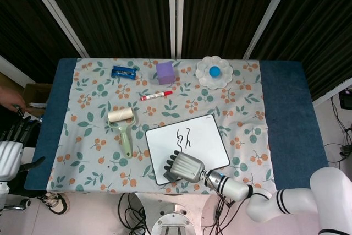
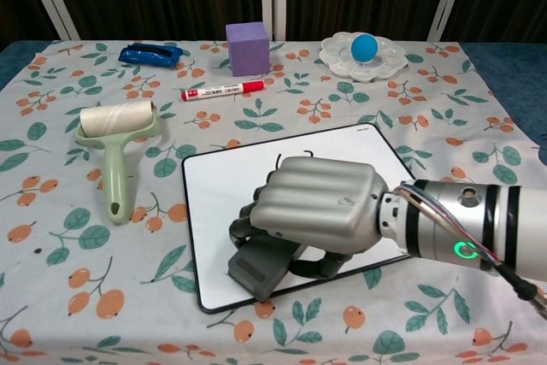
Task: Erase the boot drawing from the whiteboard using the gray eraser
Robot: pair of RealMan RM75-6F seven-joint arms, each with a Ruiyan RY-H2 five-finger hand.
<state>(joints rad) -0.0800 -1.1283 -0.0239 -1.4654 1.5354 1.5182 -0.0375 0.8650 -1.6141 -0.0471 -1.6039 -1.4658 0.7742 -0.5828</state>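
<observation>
The whiteboard (image 2: 224,184) (image 1: 206,136) lies at the near middle of the table. A black boot drawing (image 1: 182,136) shows in its upper middle in the head view; in the chest view my right hand (image 2: 320,205) (image 1: 186,167) hides nearly all of it. That hand grips the gray eraser (image 2: 261,267) and presses it on the board's near edge, below the drawing. My left hand (image 1: 12,141) hangs off the table's left side, fingers apart, holding nothing.
A green lint roller (image 2: 116,136) lies left of the board. A red marker (image 2: 221,90), purple cube (image 2: 248,48), blue object (image 2: 150,55) and white flower dish with a blue ball (image 2: 364,49) sit along the far side.
</observation>
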